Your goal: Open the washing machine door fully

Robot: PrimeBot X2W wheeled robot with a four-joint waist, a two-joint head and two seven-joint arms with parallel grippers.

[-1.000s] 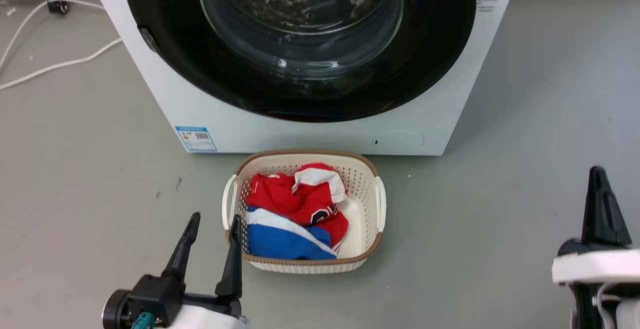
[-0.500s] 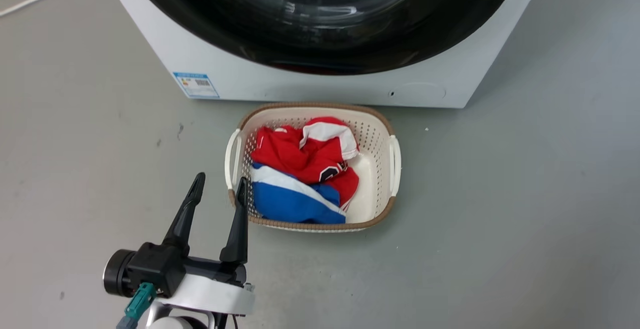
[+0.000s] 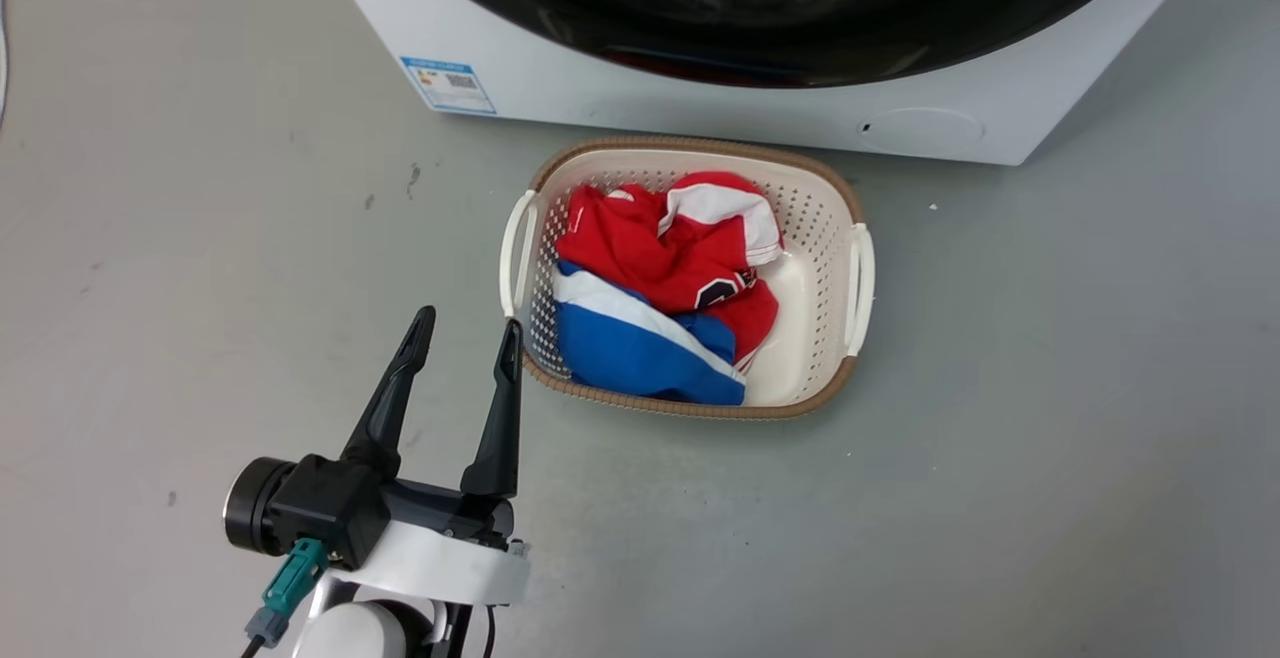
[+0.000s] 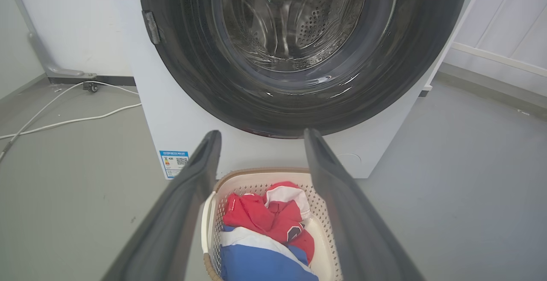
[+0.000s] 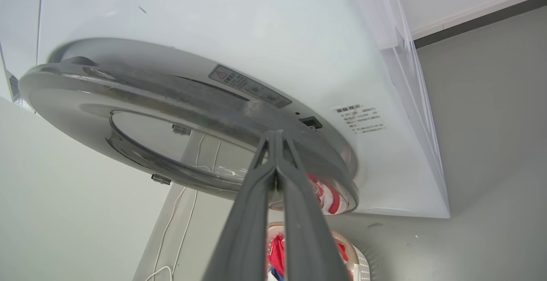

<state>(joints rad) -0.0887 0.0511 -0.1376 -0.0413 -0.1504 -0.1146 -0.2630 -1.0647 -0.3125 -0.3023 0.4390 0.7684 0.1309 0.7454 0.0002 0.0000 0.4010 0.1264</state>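
The left gripper (image 3: 468,321) hovers with its two fingers apart, just left of the one cream basket (image 3: 835,208) holding red and blue clothes (image 3: 660,268). Behind the basket stands the one washing machine (image 3: 560,88), its one round black washing machine door (image 3: 780,28) on the front, well ahead of this gripper. The right gripper (image 5: 275,135), fingers pressed together, points at the door's rim; whether it touches I cannot tell.

One washing machine (image 3: 700,116), one door (image 3: 800,38), one basket (image 3: 697,145), two grippers (image 3: 469,320) (image 5: 274,133).
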